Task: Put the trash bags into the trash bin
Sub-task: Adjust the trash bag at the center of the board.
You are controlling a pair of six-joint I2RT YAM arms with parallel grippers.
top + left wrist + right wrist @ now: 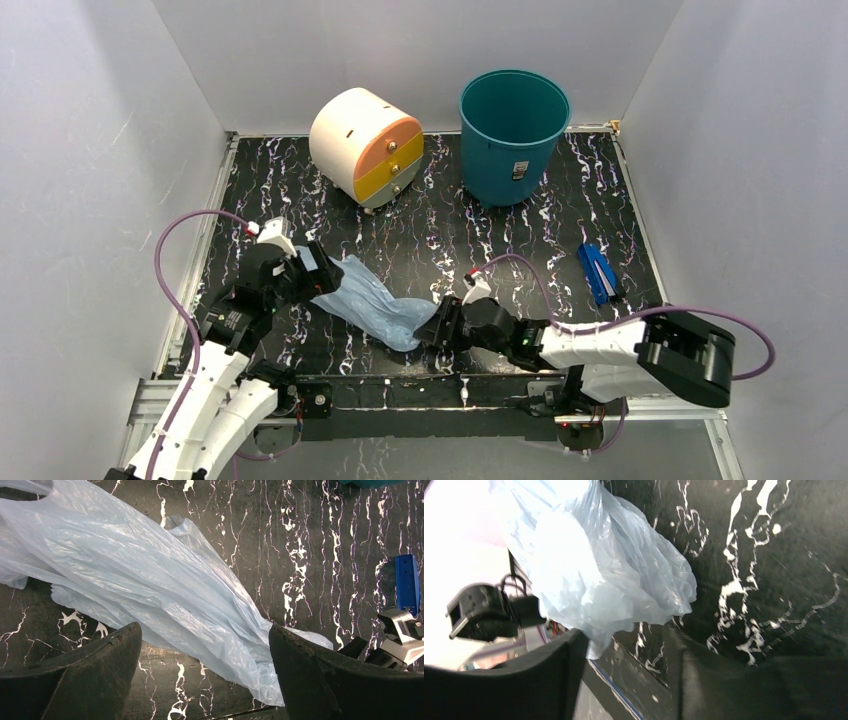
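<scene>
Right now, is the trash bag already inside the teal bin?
No, the trash bag lies on the table, well apart from the upright bin.

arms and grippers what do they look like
The left arm and right arm have white shells and black joint housings. A purple cable loops along each. The fingers are thick matte black wedges, slightly scuffed.

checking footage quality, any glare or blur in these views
Top external: even light, sharp, trash bin clearly lit. Left wrist: trash bag crisp, left gripper fingers dark. Right wrist: upper left blown out white, bag slightly soft.
</scene>
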